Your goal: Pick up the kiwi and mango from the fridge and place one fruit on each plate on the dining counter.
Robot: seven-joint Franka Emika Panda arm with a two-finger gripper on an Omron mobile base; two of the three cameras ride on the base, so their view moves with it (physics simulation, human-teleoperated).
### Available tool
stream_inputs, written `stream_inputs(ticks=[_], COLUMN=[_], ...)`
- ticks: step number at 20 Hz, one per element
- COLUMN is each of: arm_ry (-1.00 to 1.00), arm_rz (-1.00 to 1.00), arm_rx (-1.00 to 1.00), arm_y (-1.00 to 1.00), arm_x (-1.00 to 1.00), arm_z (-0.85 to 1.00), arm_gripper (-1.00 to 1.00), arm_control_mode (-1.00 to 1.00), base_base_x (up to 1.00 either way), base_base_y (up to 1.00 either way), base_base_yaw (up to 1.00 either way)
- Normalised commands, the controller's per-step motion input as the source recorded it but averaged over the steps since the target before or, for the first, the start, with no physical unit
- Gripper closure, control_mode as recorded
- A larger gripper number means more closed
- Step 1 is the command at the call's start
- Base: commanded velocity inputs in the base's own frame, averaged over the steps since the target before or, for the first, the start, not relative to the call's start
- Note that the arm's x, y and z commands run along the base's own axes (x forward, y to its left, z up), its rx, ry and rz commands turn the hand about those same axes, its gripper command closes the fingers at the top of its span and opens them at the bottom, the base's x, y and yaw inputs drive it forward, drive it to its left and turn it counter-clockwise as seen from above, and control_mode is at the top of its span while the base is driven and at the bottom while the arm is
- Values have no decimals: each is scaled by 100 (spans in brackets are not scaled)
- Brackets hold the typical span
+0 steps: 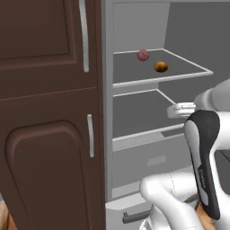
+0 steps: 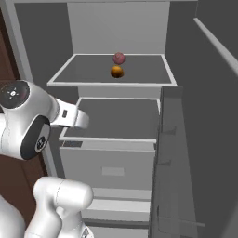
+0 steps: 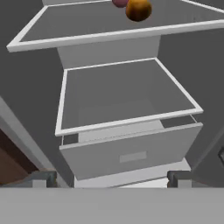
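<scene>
Hand view: gripper [image 3: 109,179] spread wide, empty, low before the fridge [image 3: 131,127]; mango [image 3: 138,9] sits near a red ball [image 3: 120,2] — reaching up could nudge or grab the wrong one.

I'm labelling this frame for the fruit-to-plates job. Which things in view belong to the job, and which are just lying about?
Belongs to the job:
- mango, on the upper shelf
- fridge, door open
- pincer, open, holding nothing

Just lying about:
- red-pink ball, behind the mango on the same shelf
- dark brown cabinet, left of the fridge
</scene>
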Motion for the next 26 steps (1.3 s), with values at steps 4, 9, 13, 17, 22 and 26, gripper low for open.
stream_inputs(ticks=[4,9,13,17,22,26], arm_ry=[-12,-15,-1,2,6,14], arm_rz=[0,0,0,-1,-3,0], arm_rx=[0,-2,0,0,0,0], arm_y=[-22,-27,-11,-2,0,-2], arm_x=[54,67,81,80,67,55], arm_z=[75,46,8,0,0,0], arm_gripper=[-100,-100,-100,-100,-100,-100], arm_control_mode=[-100,-100,-100,-100,-100,-100], base_base_x=[0,0,0,0,0,0], base_base_y=[0,0,0,0,0,0], base_base_yaw=[0,0,0,0,0,0])
